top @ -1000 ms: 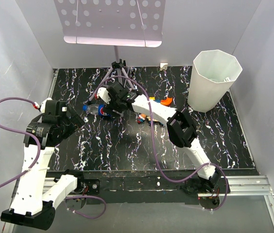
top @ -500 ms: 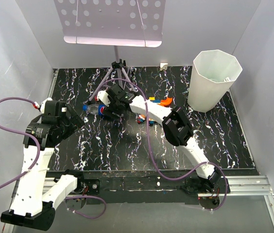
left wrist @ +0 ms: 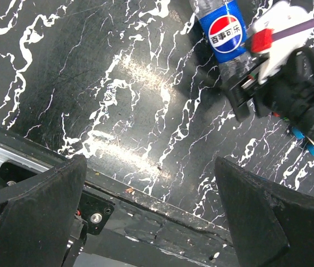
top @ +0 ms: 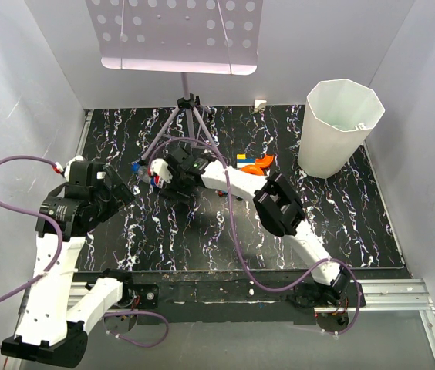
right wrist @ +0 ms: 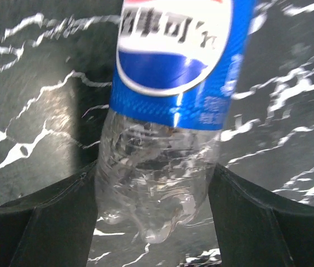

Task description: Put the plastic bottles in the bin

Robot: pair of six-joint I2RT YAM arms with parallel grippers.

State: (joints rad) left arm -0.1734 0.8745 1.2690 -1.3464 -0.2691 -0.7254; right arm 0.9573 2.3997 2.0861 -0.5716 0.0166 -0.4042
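Observation:
A clear plastic bottle with a blue Pepsi label lies on the black marbled table. My right gripper has its two black fingers pressed against both sides of the bottle's clear lower half. From above, the right gripper covers most of the bottle, and only its blue cap end and part of the label show. The left wrist view shows the same bottle with the right gripper on it. My left gripper hangs open over the table's left part, left of the bottle. The white faceted bin stands at the back right.
Orange and yellow-and-blue toy blocks lie behind the right arm. A tripod stand with a perforated plate rises at the back centre. Grey walls enclose the table on three sides.
My right gripper has moved toward the table's front and down over the Pepsi bottle, and its jaws have narrowed onto it. The left arm has stayed put.

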